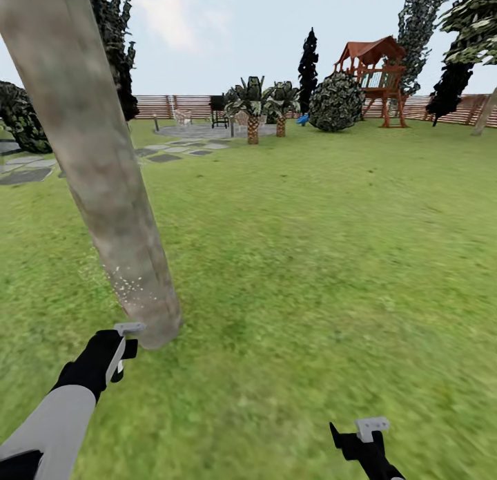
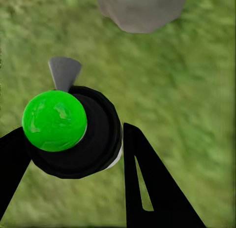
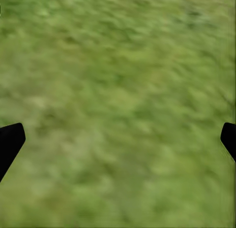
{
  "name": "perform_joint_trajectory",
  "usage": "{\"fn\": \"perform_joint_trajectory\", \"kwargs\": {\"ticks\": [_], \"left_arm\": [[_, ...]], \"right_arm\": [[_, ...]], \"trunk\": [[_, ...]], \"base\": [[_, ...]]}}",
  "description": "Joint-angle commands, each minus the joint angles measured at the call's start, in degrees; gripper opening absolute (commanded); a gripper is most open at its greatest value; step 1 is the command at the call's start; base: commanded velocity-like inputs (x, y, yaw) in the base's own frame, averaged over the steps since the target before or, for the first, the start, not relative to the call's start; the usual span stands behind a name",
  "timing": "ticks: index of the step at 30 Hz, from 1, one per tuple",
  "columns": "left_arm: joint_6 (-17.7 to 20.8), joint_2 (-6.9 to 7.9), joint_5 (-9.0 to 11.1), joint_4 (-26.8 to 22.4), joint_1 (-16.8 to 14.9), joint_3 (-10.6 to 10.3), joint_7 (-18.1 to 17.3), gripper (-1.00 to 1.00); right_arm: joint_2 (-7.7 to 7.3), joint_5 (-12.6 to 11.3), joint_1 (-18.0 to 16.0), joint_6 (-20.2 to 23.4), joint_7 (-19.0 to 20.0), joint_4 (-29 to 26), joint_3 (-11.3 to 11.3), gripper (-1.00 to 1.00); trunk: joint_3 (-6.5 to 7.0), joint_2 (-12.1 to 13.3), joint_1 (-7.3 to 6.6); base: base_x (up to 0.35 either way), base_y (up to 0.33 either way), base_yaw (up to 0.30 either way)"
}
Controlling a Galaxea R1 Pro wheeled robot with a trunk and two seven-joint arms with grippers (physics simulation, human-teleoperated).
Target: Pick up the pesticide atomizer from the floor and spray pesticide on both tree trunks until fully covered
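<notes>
The left claw [image 2: 73, 154] grips the pesticide atomizer [image 2: 73, 132], a black bottle with a glossy green cap and grey nozzle, just beside the mottled grey-tan tree trunk [image 1: 96, 162]. The right claw [image 3: 118, 139] gapes wide over grass [image 3: 123, 65].

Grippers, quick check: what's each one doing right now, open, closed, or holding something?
Left gripper: closed on the sprayer, by the tree trunk.
Right gripper: open, empty, over grass.

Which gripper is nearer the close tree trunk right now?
Left. The left gripper, holding the atomizer, sits right at the tree trunk base; the right gripper hangs well off to its right over grass.
</notes>
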Motion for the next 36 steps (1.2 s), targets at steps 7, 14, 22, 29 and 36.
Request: {"fn": "perform_joint_trajectory", "kwargs": {"ticks": [7, 14, 22, 29, 36], "left_arm": [[0.3, -0.04, -0.5, 0.1, 0.0, 0.0, -0.1, -1.0], [0.4, -0.1, -0.5, 0.2, 0.0, -0.1, -0.2, -1.0], [0.4, -0.4, -0.4, 0.2, 0.0, -0.3, -0.2, -1.0], [0.4, -0.45, -0.3, 0.1, 0.0, -0.3, -0.2, -1.0], [0.4, -0.44, -0.4, 0.1, 0.0, -0.2, -0.2, -1.0]], "right_arm": [[-0.02, -0.6, 0.0, -0.1, 0.3, 0.0, 0.4, 1.0], [-0.02, -0.6, 0.0, -0.1, 0.3, 0.0, 0.4, 1.0], [-0.02, -0.6, 0.0, -0.1, 0.3, 0.0, 0.4, 1.0], [-0.02, -0.6, 0.0, -0.1, 0.3, 0.0, 0.4, 1.0], [-0.02, -0.6, 0.0, -0.1, 0.3, 0.0, 0.4, 1.0]], "trunk": [[-0.05, 0.0, 0.0], [-0.05, 0.0, 0.0], [-0.05, 0.0, 0.0], [-0.05, 0.0, 0.0], [-0.05, 0.0, 0.0]], "base": [[0.212, -0.208, 0.273], [0.235, -0.191, 0.277], [0.115, -0.25, 0.153], [0.005, -0.277, 0.002], [0.076, -0.277, 0.089]]}}
